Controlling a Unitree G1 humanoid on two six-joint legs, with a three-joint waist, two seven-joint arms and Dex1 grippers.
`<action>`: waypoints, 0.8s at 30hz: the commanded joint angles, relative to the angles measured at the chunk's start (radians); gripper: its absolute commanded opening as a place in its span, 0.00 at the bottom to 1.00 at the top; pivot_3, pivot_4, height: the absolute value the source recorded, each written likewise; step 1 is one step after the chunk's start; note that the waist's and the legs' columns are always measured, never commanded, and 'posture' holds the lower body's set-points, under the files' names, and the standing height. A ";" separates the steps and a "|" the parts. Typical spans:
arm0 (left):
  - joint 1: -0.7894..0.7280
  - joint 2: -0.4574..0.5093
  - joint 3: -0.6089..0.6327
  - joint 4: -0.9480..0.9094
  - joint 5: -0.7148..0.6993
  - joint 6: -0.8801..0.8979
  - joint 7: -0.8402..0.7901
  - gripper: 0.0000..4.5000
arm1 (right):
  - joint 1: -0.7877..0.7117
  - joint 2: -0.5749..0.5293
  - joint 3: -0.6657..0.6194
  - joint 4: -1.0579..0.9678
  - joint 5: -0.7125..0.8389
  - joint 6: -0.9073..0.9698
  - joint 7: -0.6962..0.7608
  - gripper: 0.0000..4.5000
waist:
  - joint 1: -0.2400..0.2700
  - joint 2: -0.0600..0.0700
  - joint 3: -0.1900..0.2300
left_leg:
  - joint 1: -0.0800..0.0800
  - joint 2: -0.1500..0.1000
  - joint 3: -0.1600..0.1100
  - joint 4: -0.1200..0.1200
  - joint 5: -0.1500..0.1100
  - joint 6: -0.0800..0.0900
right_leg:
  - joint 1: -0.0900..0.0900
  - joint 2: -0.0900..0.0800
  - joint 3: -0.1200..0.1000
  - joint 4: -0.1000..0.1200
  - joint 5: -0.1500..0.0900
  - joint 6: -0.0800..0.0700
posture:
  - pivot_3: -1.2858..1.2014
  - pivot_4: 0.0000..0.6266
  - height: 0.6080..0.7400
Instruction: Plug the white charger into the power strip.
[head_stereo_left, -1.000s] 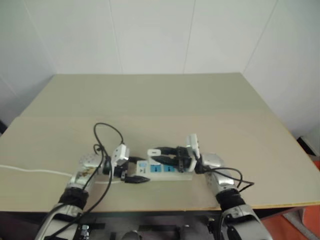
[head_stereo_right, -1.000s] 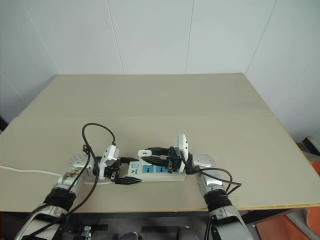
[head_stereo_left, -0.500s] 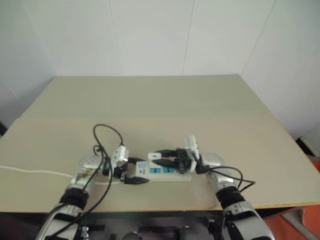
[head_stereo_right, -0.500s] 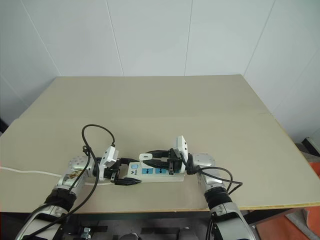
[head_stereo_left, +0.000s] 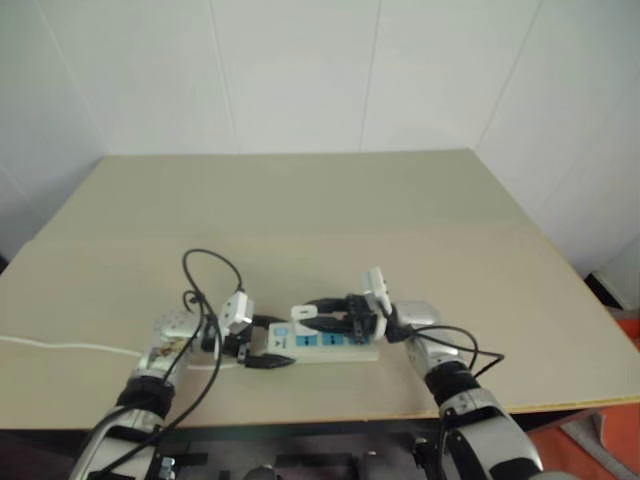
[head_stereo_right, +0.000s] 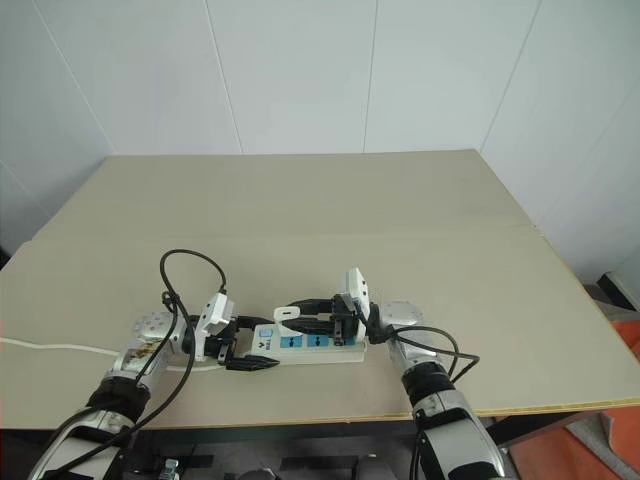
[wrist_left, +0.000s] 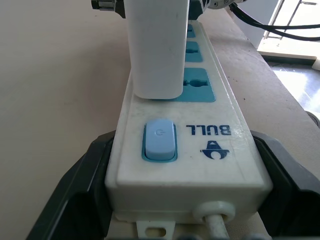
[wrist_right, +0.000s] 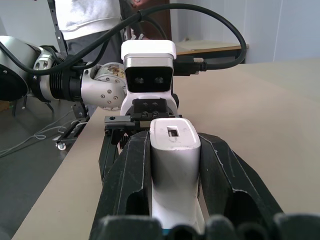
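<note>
The main risk from here, as I judge it, is a skewed push: if the right gripper (head_stereo_right: 300, 321) presses the white charger (wrist_left: 156, 47) down off-vertical, the pins could bind or the power strip (wrist_left: 200, 145) could twist out of the left gripper's (head_stereo_right: 243, 350) hold. A slip of the charger between the right fingers (wrist_right: 227, 180) would do the same. The strip lies flat on the bench (head_stereo_right: 330, 210) near its front edge, its long axis running across the robot's front from left to right, socket faces up, its cord (head_stereo_right: 60, 346) trailing off to the left. The left fingers (wrist_left: 82, 200) are closed on the switch end of the strip, one against each long side. The right fingers are clamped on the charger's two flanks. The charger stands upright over the first socket beside the blue switch (wrist_left: 159, 139), its base at the socket face; whether it is fully seated I cannot tell.
</note>
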 joint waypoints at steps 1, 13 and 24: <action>-0.001 0.019 0.010 -0.013 0.004 -0.015 -0.013 0.74 | 0.032 -0.006 0.021 0.092 -0.065 -0.004 -0.007 0.25 | 0.000 0.000 0.000 | 0.001 0.000 0.000 0.000 0.000 0.000 | 0.001 0.000 0.000 0.000 0.000 0.000 | 0.52 0.24 1.00; 0.014 0.026 0.013 -0.020 0.008 -0.027 -0.006 0.74 | 0.074 -0.005 0.082 0.209 -0.173 -0.036 -0.052 0.25 | -0.006 -0.007 -0.010 | 0.016 0.002 0.000 -0.007 0.000 0.000 | 0.013 0.001 0.000 -0.003 -0.002 -0.001 | 0.52 0.24 1.00; 0.020 0.027 0.012 -0.027 0.005 -0.028 0.000 0.74 | 0.086 -0.017 0.143 0.236 -0.235 -0.036 -0.099 0.25 | -0.005 -0.006 -0.015 | 0.027 0.012 0.008 -0.014 0.000 0.000 | 0.017 0.013 0.010 -0.003 -0.006 0.002 | 0.52 0.24 1.00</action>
